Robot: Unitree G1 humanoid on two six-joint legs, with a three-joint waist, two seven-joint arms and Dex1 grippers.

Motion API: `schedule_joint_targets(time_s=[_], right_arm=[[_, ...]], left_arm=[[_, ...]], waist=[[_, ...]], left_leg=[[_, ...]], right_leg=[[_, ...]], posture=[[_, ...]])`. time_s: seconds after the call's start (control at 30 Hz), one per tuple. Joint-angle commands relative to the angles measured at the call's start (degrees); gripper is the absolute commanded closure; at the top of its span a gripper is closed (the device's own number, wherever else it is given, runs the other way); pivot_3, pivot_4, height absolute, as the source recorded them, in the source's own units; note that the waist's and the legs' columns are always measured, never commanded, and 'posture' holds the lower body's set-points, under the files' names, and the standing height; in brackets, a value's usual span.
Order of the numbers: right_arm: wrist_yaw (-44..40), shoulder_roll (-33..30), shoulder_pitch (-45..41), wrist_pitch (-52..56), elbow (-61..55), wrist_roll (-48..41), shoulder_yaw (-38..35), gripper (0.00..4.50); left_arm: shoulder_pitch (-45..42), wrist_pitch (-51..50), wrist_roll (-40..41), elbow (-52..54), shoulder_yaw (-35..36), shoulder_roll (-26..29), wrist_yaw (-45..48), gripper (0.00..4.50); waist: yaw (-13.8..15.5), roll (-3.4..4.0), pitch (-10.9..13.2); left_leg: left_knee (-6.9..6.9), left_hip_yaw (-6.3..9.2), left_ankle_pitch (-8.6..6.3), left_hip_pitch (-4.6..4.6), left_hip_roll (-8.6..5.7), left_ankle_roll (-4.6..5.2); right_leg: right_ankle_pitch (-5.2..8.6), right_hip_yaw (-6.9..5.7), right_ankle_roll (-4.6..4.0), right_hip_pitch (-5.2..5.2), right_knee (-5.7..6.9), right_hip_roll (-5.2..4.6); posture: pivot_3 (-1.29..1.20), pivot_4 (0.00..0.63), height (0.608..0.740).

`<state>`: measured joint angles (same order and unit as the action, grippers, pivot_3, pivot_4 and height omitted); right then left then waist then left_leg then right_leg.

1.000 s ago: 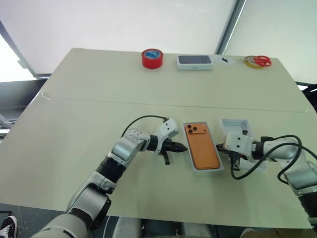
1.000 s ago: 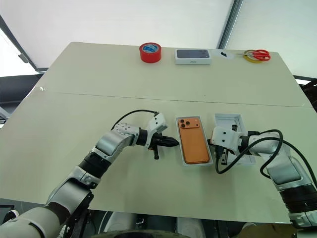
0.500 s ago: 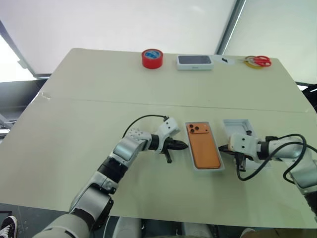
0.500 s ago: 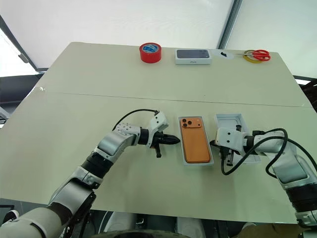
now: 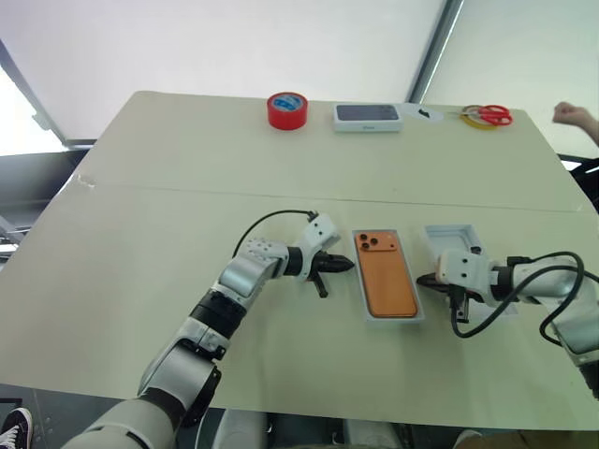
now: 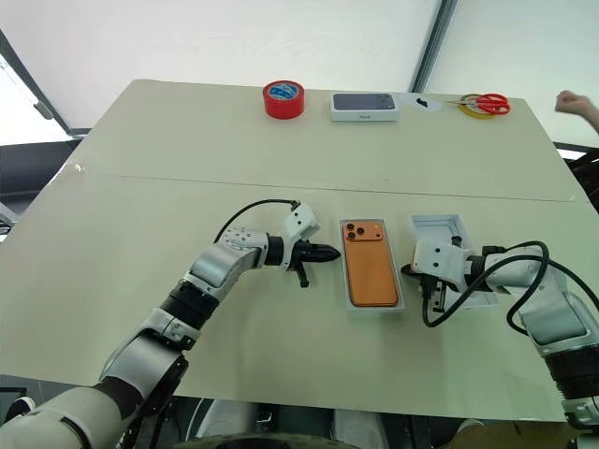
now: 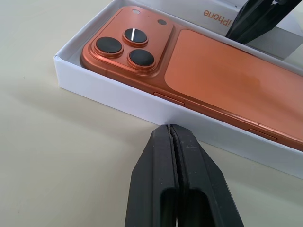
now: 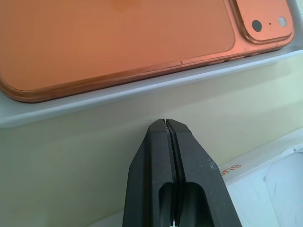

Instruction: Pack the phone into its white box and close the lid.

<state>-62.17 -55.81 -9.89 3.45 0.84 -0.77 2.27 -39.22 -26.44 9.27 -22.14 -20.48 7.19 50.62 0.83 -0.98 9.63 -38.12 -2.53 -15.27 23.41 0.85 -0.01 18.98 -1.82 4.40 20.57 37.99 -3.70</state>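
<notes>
A: Two arms reach in from the lower edge of the head view toward centre frame. The left gripper (image 5: 339, 266) lies nearly level and points right at the long side of the white box (image 5: 358, 281). Jaws pressed together, nothing between them. In the left wrist view the tips sit just short of the box wall; I cannot tell whether they touch it.

B: And the other arm?

A: The right gripper (image 5: 424, 279) comes in from the lower right, bent at the wrist, pointing left at the opposite long side of the same box. Jaws likewise closed and empty, close to the wall with a strip of table visible between.

B: Where is the phone?

A: The phone (image 5: 385, 272) lies flat inside the white box, back up, camera block toward the top of the frame, just right of centre. The lid (image 5: 447, 234) sits open side up just to the right of the box, partly covered by the right wrist.

B: Anything else around?

A: Along the upper edge of the table (image 5: 168, 187): a red tape roll (image 5: 287, 109), a white box with a dark phone picture (image 5: 368, 116), then scissors with red handles (image 5: 487, 115) at upper right. A person's hand (image 5: 573, 116) shows at the far right edge. Nothing lies between either gripper and the box.
</notes>
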Motion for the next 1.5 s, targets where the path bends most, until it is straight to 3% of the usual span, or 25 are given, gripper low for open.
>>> schedule_joint_targets(time_s=[0.03, 0.27, 0.37, 0.5, 0.53, 0.67, 0.87, 1.07, 1.23, 1.5], right_arm=[[1.5, -1.2, -1.6, -1.4, 3.8, 1.7, -1.0, 4.50], [-2.6, -2.5, -0.2, -0.4, 2.4, -5.2, -5.3, 4.50], [-4.9, -3.1, 0.6, 5.8, 0.9, -9.6, -7.6, 3.61], [2.0, -2.3, -4.0, 10.7, 4.2, -7.0, -8.9, 1.64], [3.9, -1.8, -5.5, 13.5, 4.6, -6.9, -9.1, 1.58], [8.4, 0.3, -6.5, 24.8, -0.3, -9.1, -9.9, 1.58], [13.1, -0.3, 1.1, 48.6, -17.0, -12.2, -11.2, 1.58], [17.4, -2.4, -2.8, 65.2, -23.5, -13.0, -8.1, 1.58], [20.5, 2.9, -12.4, 85.2, -22.1, -17.2, -8.8, 1.58], [25.9, 4.4, -19.8, 89.0, -13.8, -21.2, -4.1, 1.58]], left_arm=[[-1.7, 2.0, -0.2, -0.7, 2.4, -0.2, -1.1, 4.44], [3.6, 0.0, 5.4, 10.1, 9.7, 6.7, 1.8, 4.44], [6.6, -1.3, 8.6, 15.0, 12.7, 11.5, 5.0, 3.56], [11.4, 2.0, 10.6, 21.4, 16.8, 17.6, 7.7, 1.64], [13.0, 2.9, 11.3, 23.2, 17.7, 19.2, 9.0, 1.04], [19.0, 6.7, 14.8, 28.2, 21.6, 23.4, 13.2, 1.04], [29.3, 14.4, 17.4, 32.6, 26.1, 28.7, 18.4, 1.04], [33.6, 17.9, 17.4, 34.5, 26.2, 31.1, 20.1, 1.04], [35.3, 18.9, 18.4, 36.1, 26.6, 32.0, 20.4, 1.04], [37.3, 20.1, 18.3, 38.3, 26.9, 32.0, 19.3, 1.04]], waist=[[-0.1, 0.00, 0.0], [-0.2, 0.06, 0.0], [-0.3, 0.10, 0.0], [-0.3, 0.14, 0.1], [-0.4, 0.16, 0.1], [-0.1, 0.20, 0.1], [-0.2, 0.29, 0.1], [-0.5, 0.44, 0.1], [-1.1, 0.44, 0.1], [-1.8, 0.46, 0.1]], left_leg=[[0.00, 0.00, 0.00, 0.00, 0.00, 0.00], [0.08, -0.02, 0.14, 0.03, 0.04, -0.25], [0.09, -0.02, 0.15, 0.02, 0.07, -0.26], [0.07, -0.02, 0.10, 0.01, 0.07, -0.19], [0.07, -0.03, 0.09, 0.01, 0.07, -0.17], [0.15, -0.02, 0.13, 0.02, 0.07, -0.28], [0.24, -0.02, -0.02, 0.07, 0.06, -0.02], [0.36, -0.03, -0.07, 0.08, 0.04, 0.00], [0.65, -0.06, 0.01, 0.14, 0.04, -0.09], [0.83, -0.16, 0.03, 0.15, 0.00, -0.11]], right_leg=[[0.00, 0.00, 0.00, 0.00, 0.00, 0.00], [0.00, 0.01, 0.01, 0.09, 0.00, 0.03], [0.00, 0.01, 0.01, 0.09, 0.01, 0.04], [0.00, 0.01, 0.01, 0.08, 0.01, 0.01], [0.00, 0.02, 0.01, 0.09, 0.01, 0.01], [0.02, 0.02, -0.02, 0.13, -0.01, -0.02], [0.01, 0.03, -0.03, 0.16, -0.09, -0.15], [0.02, 0.04, -0.09, 0.29, -0.10, -0.22], [0.02, 0.06, -0.08, 0.49, -0.13, -0.22], [0.01, 0.11, -0.08, 0.60, -0.13, -0.22]], posture=[[0.00, 0.150, 0.740], [0.00, 0.150, 0.740], [0.00, 0.150, 0.740], [0.00, 0.150, 0.740], [0.00, 0.150, 0.740], [0.00, 0.150, 0.740], [0.00, 0.150, 0.740], [0.00, 0.150, 0.740], [0.00, 0.150, 0.740], [0.00, 0.150, 0.740]])
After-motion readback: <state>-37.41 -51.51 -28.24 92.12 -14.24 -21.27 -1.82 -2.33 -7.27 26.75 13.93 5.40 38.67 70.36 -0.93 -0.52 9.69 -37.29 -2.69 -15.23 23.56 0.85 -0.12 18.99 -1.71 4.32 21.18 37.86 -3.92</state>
